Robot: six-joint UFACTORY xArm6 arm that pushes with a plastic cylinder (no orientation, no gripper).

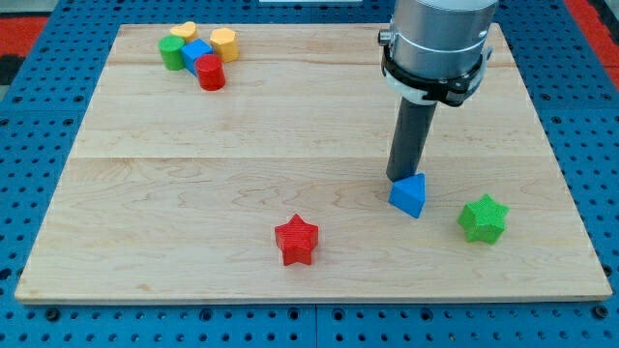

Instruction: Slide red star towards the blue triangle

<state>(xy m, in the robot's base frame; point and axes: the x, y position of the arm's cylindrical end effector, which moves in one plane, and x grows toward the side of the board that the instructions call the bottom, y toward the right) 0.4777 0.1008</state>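
The red star [296, 240] lies near the view's bottom, a little left of centre. The blue triangle [409, 194] lies to its right and slightly higher. My tip [400, 180] stands right behind the blue triangle, at its top-left edge, touching or nearly touching it. The tip is well to the right of the red star and apart from it.
A green star [483, 218] lies right of the blue triangle. At the view's top left is a cluster: a green block [172, 52], a yellow heart [183, 32], a blue block [196, 53], a yellow block [224, 43] and a red cylinder [211, 72]. The wooden board [193, 164] ends close below the red star.
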